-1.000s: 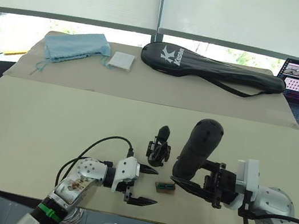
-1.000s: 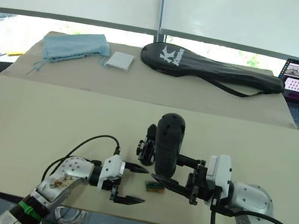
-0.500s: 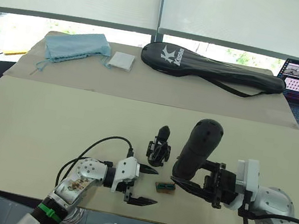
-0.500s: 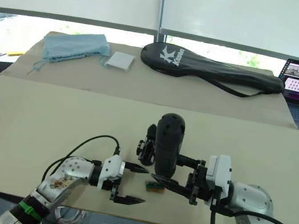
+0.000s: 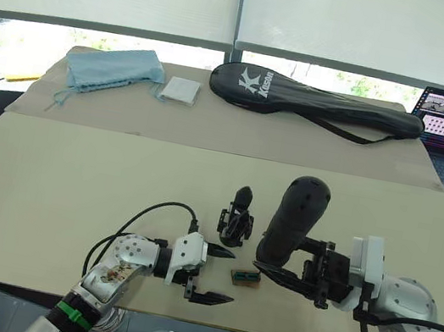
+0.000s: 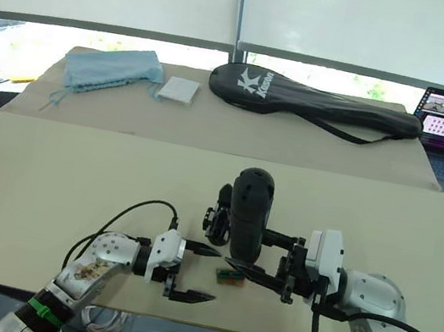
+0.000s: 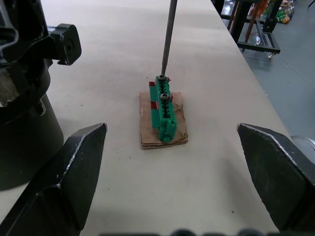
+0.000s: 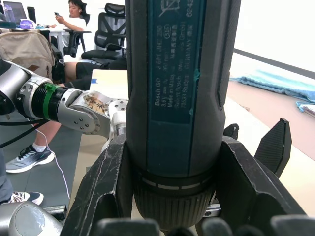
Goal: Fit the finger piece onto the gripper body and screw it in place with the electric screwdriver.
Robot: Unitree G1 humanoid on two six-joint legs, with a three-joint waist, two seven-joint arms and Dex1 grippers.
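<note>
Gripping electric screwdriver (image 5: 291,221) upright by lower end of its body in right tool (image 5: 293,275), bit on green screw holder (image 7: 164,109) near tabletop (image 5: 73,183) front edge, left tool (image 5: 216,275) spread empty beside, gripper body (image 5: 236,218) just beyond; likely top-heavy, slick.

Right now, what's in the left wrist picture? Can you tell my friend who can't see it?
A thin metal screwdriver bit points down onto a screw in a small green holder on a brown pad on the table. The left gripper is open around it, and the black gripper body stands beside it.
</note>
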